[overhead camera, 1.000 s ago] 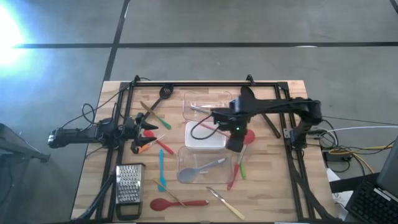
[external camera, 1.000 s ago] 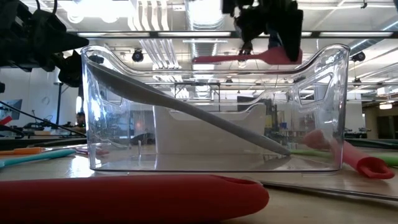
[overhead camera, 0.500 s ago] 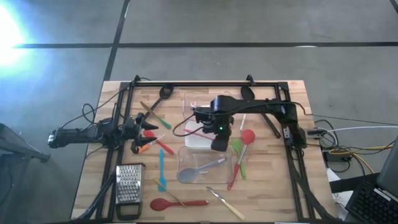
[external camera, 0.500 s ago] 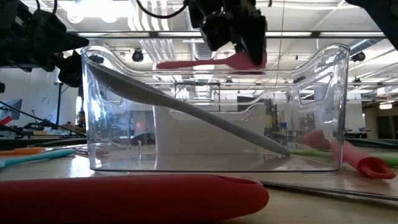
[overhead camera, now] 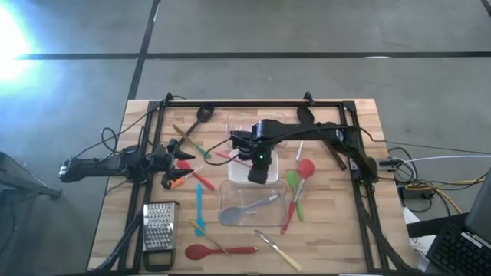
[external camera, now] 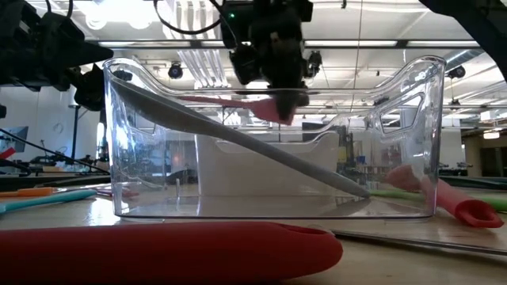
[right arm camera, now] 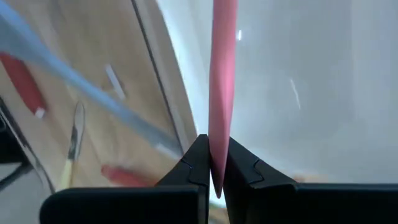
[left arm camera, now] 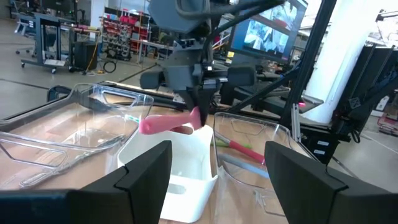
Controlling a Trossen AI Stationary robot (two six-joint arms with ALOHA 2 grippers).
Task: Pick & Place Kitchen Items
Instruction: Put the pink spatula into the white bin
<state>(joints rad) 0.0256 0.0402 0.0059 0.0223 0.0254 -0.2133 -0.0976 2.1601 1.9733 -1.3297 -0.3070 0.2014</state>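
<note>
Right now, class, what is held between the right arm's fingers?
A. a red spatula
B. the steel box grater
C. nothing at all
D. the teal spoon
A: the right wrist view shows the right gripper, fingers shut on the thin edge of the red spatula, and the left wrist view shows it hanging above the white tub.
</note>
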